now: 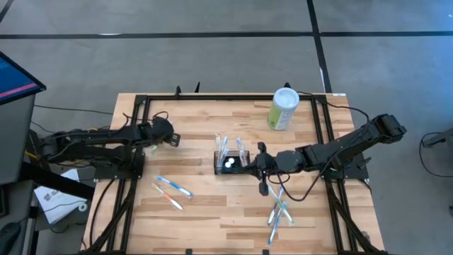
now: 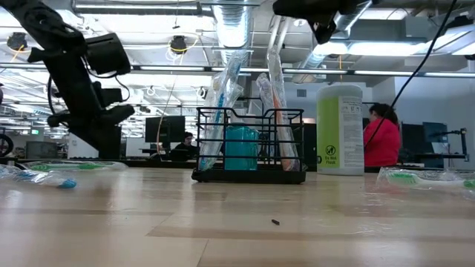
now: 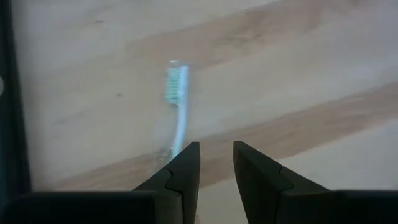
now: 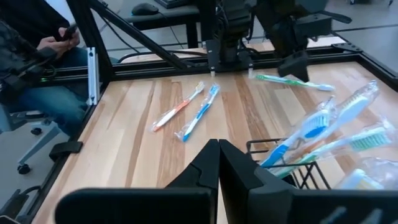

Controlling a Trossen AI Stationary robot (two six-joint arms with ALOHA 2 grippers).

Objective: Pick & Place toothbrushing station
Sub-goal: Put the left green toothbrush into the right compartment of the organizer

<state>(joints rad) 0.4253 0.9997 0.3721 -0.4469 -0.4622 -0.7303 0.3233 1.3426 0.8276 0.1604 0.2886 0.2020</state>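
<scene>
So over on the left side of the light wooden plank counter (image 1: 212, 212), the left claw (image 1: 172, 139) hangs above the boards with its fingers (image 3: 184, 171) a little spread and nothing between them. Its wrist view shows a wrapped green-and-white toothbrush (image 3: 178, 102) lying flat on the wood just past the fingertips. A bit nearer the front edge lie two more wrapped toothbrushes, one blue (image 1: 173, 185) and one orange (image 1: 168, 198), side by side.

In the middle sits the small black wire-mesh caddy (image 1: 229, 163), upright, with several wrapped toothbrushes standing in it and leaning outward.

Just right of the caddy is the right claw (image 1: 261, 168), fingers pressed together and empty. Below it there's a loose pile of wrapped toothbrushes (image 1: 279, 209). Toward the back right corner stands a pale-green cylindrical canister with a white lid (image 1: 284, 108), well apart from the caddy.
</scene>
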